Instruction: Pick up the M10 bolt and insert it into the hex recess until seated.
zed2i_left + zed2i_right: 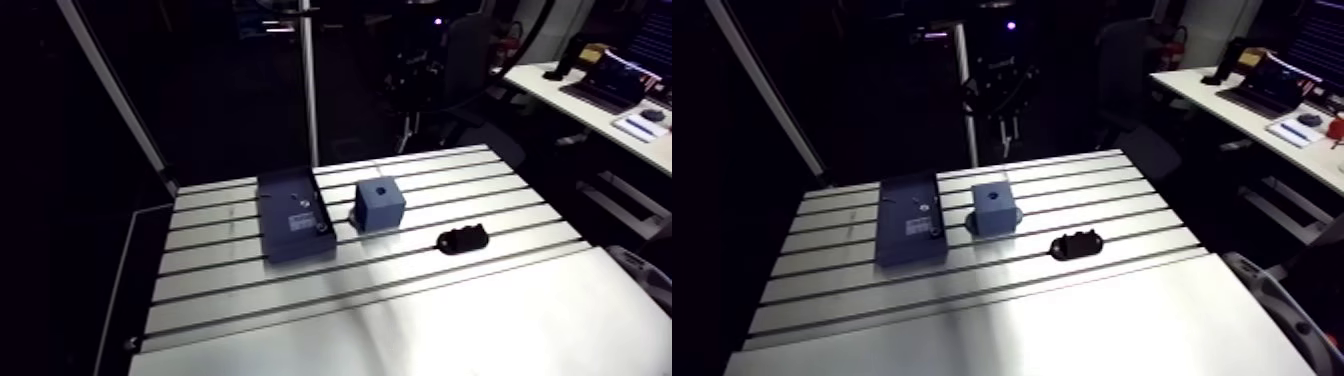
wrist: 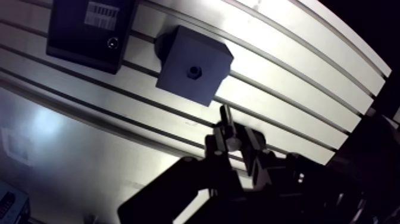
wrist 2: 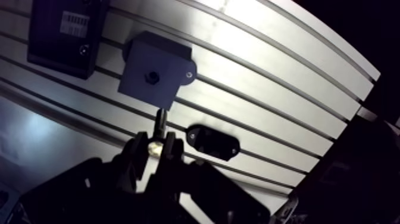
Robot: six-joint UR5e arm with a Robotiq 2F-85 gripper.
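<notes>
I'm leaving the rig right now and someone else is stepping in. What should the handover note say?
Gripper: shut on the M10 bolt, with the shank sticking out ahead of the fingers.
Things: the blue block stands on the slotted table and its hex recess is empty. The bolt's tip points toward the block, short of it. A dark flat box lies on one side of the block and a small black part on the other.
Done: the bolt is picked up.
Left: line the bolt up over the recess, insert it until seated, then release.
</notes>
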